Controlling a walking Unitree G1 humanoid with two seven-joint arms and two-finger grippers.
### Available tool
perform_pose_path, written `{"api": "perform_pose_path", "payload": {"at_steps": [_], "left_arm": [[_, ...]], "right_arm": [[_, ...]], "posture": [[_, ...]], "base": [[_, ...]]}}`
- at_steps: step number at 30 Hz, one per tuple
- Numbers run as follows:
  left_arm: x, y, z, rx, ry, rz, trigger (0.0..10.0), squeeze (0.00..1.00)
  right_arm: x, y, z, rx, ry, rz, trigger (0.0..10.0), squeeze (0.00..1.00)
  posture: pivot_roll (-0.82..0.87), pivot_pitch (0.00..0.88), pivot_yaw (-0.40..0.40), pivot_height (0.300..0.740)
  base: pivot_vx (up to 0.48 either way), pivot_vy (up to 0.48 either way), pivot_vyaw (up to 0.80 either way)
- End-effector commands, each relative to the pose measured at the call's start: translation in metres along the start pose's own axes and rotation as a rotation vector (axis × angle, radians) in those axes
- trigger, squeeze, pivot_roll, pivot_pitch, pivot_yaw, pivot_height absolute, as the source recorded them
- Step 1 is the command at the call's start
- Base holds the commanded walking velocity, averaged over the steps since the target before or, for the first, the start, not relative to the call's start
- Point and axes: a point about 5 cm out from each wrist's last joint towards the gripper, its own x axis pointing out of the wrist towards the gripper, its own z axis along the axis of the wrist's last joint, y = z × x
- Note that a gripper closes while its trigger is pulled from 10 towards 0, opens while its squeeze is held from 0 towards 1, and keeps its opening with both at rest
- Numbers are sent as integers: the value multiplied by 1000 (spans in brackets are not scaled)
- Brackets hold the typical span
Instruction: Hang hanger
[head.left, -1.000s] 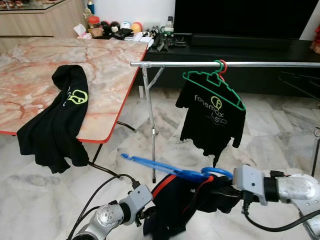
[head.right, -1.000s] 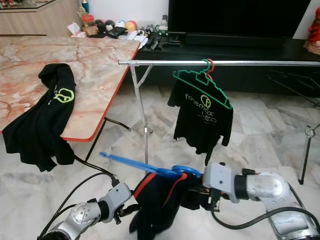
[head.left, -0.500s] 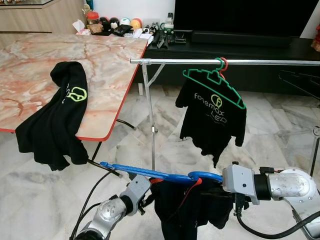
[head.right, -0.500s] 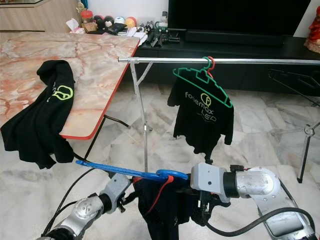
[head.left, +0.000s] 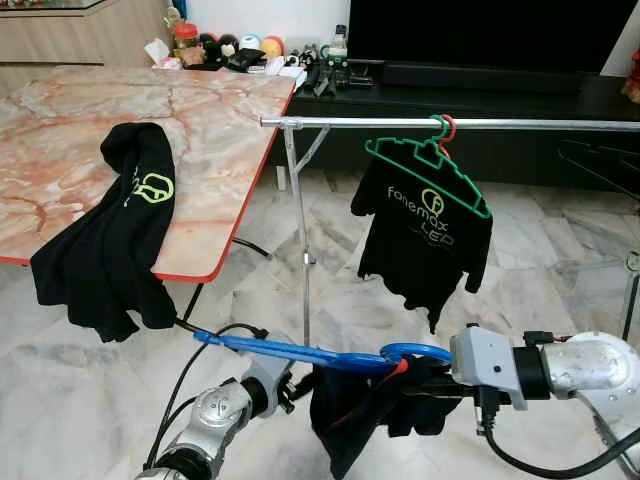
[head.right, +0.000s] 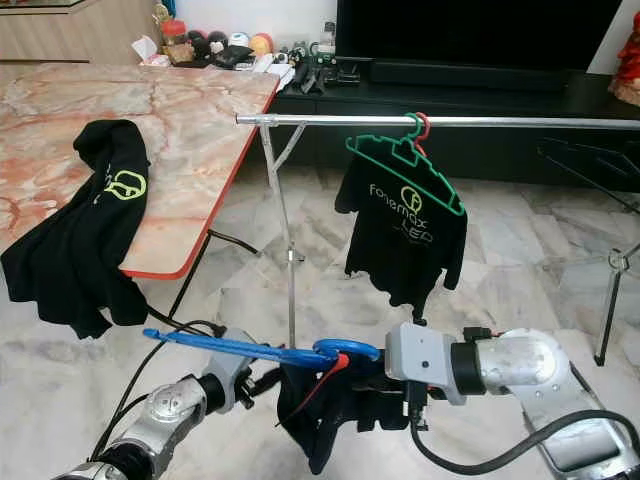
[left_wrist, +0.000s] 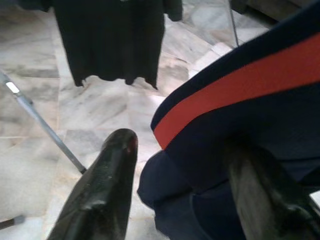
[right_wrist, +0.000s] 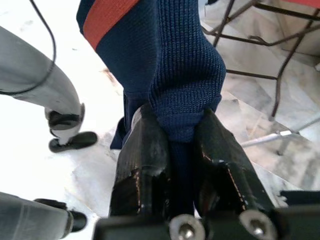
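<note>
Both arms reach forward low, right end effector (right_wrist: 182, 150) clamped, left end effector (left_wrist: 185, 195) spread.

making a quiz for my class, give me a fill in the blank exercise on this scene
1. The right gripper is shut on the navy ____.
2. The hanger carrying that garment is ____ in colour.
3. The green hanger hangs from the metal ____.
4. A black shirt is draped over the edge of the marble ____.

Missing words: garment; blue; rail; table

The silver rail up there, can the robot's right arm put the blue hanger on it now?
Probably not yet. The right end effector is shut on the navy garment draped on the blue hanger, well below the rail. The stretch of rail left of the green hanger looks free.
</note>
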Motion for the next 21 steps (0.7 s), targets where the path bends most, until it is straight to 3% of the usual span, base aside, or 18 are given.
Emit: {"api": "perform_pose_path", "payload": {"at_steps": [1, 5, 9, 11, 15, 16, 18, 21], "left_arm": [[-7, 1, -9, 12, 36, -13, 10000, 1000], [-13, 8, -13, -67, 32, 31, 10000, 1000], [-17, 11, -17, -96, 36, 54, 10000, 1000], [-22, 13, -23, -199, 29, 82, 10000, 1000], [-34, 12, -41, -515, 6, 71, 10000, 1000], [-34, 12, -41, -515, 6, 71, 10000, 1000], [-36, 13, -40, -698, -67, 26, 10000, 1000], [-37, 13, -39, -760, -98, -11, 10000, 1000]], "right_arm": [[-12, -6, 15, -47, -50, -3, 10000, 0], [-27, -12, 15, -42, -48, -6, 10000, 0], [-33, -15, 15, -38, -41, -14, 10000, 0], [-37, -16, 14, -36, -34, -21, 10000, 0], [-42, -14, 19, -35, -57, -6, 10000, 0], [-42, -14, 19, -35, -57, -6, 10000, 0], [-43, -13, 22, -38, -72, 10, 10000, 0], [-44, -13, 22, -38, -73, 13, 10000, 0]], "posture": [[-113, 98, 0, 740], [-113, 103, -3, 740], [-113, 104, -4, 740], [-112, 104, -4, 740], [-118, 105, -8, 740], [-118, 105, -8, 740], [-120, 105, -9, 740], [-122, 104, -12, 740]], "base": [[0, 0, 0], [0, 0, 0], [0, 0, 0], [0, 0, 0], [0, 0, 0], [0, 0, 0], [0, 0, 0], [0, 0, 0]]}}
